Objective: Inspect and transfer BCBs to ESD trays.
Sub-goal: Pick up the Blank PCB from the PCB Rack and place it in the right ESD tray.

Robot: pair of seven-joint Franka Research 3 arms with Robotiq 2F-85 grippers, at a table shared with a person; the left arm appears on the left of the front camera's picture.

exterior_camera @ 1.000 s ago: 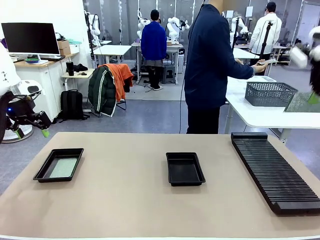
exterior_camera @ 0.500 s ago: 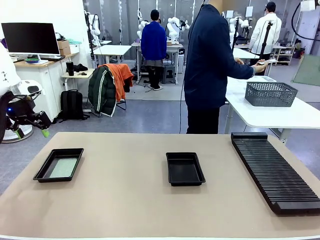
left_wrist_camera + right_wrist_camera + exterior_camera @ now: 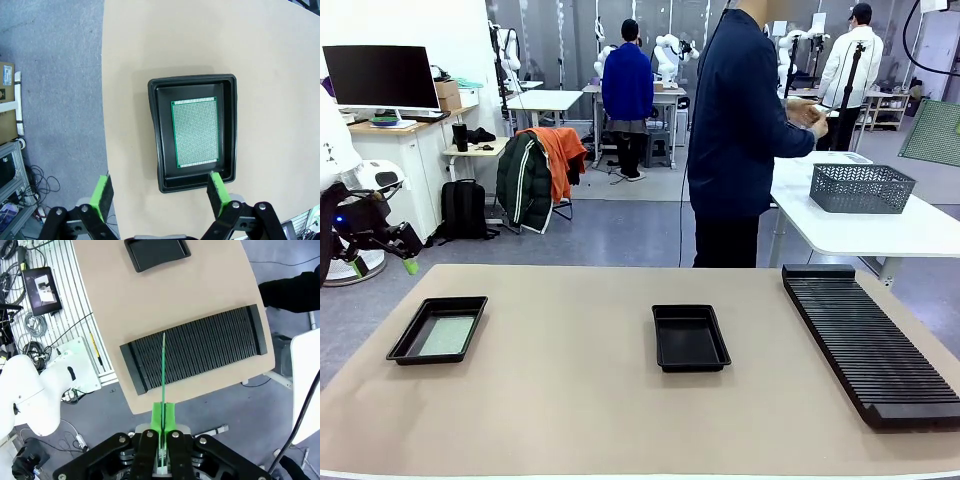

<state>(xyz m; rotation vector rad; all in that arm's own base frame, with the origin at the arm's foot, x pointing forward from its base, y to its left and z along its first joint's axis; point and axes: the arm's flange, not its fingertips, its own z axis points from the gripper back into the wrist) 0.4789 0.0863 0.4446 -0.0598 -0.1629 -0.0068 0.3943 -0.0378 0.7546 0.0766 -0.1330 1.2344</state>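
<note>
1. Tan table (image 3: pixel 570 420), with a person (image 3: pixel 735 130) standing at its far side, turned to one side.
2. Black slotted rack (image 3: pixel 870 345) lies along the table's right side.
3. ESD trays: left tray (image 3: pixel 408 338) is near the left edge and centre tray (image 3: pixel 660 345) is mid-table, well apart.
4. Off the table's left edge, left gripper (image 3: pixel 385 267) has its fingers spread wide and holds nothing.
5. High over the rack, right gripper (image 3: pixel 163 416) pinches the held BCB (image 3: pixel 163 365) by its end, seen edge-on.
6. The other BCB (image 3: pixel 447 336) lies flat inside the left tray.

On the counter (image 3: pixel 570 410), the left tray (image 3: pixel 404 338) holds a board (image 3: pixel 447 336); the middle tray (image 3: pixel 690 338) lies right of it, the rack (image 3: pixel 870 340) farthest right.
</note>
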